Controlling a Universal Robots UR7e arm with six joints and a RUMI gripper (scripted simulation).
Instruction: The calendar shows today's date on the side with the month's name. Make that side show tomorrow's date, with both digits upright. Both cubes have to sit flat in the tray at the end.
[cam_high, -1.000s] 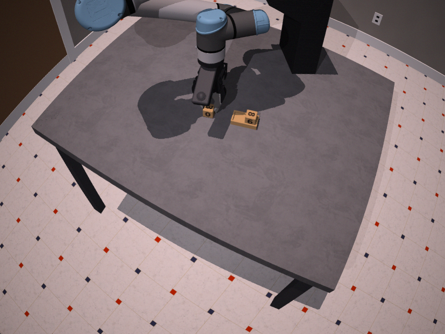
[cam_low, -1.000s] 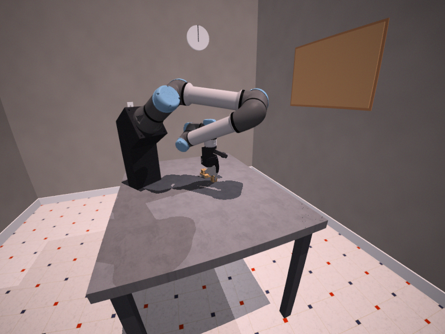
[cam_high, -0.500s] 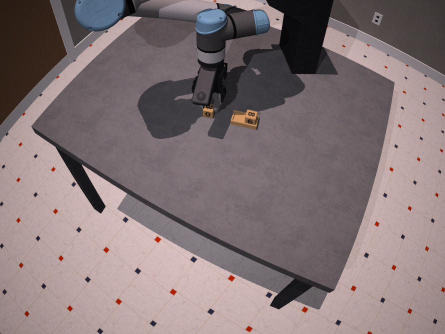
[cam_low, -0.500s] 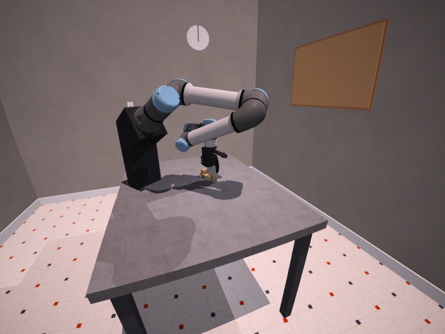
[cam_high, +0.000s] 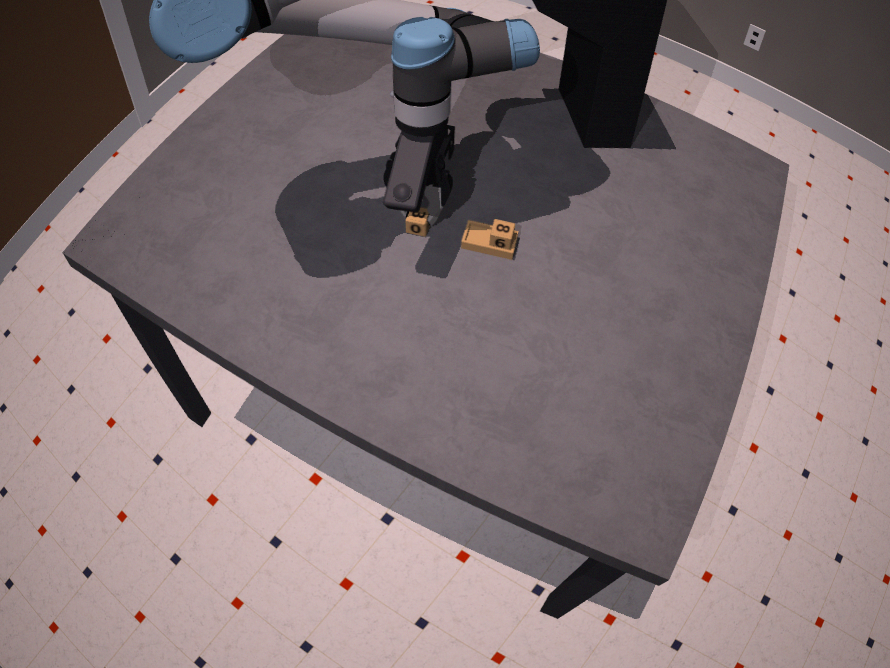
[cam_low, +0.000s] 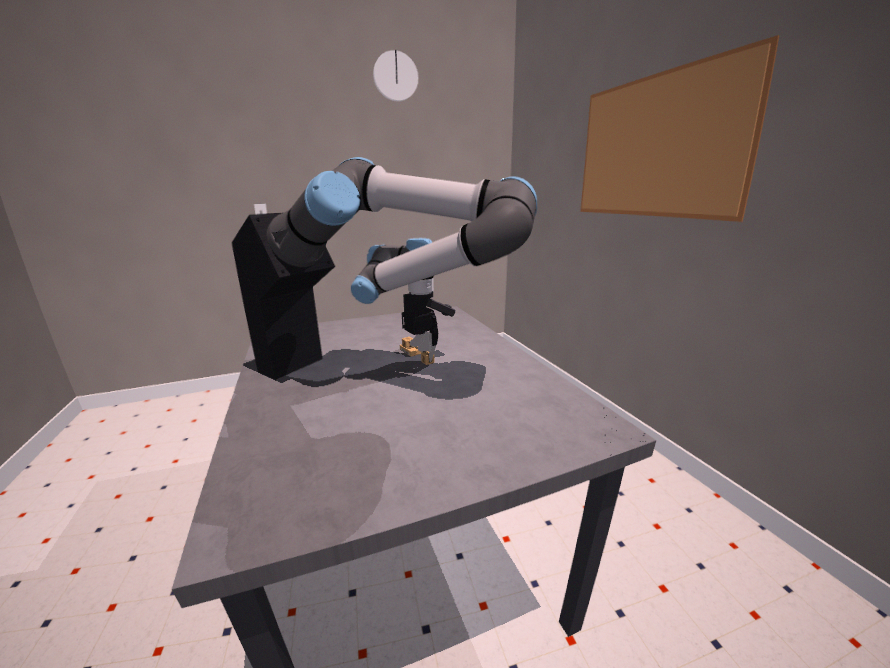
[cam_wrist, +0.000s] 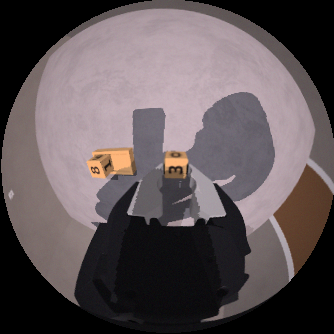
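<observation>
"Looking for the gripper: what are its black-bodied fingers with pale, flat tips doing?"

"Grasping a small, light-wood cube with black digits. The tips pinch it from two opposite sides."

"Which digits can you read on it?"

"A 0 on one side and a 3 on top, which the gripper partly covers in the top view."

"Is it in the tray?"

"No, it's outside, near the shallow, light-wood rectangular tray and apart from it. It's low over the grey, stone-patterned table, but I can't tell whether its underside touches."

"And the other one?"

"The second light-wood cube with black digits is in the tray, at the end farther from the gripped one. It has an 8 on top. The top view also shows a side digit that looks like a 6, and the wrist view shows a 1 on another side."

"Can you make out the month's name?"

"I can't read one on the tray from here. Only one cube is in there, with bare tray beside it."

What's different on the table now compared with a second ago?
Nothing visibly moved. The gripper is at the loose cube, as before; whether its grip tightened, I can't tell. The other cube and the tray stayed put too.
</observation>
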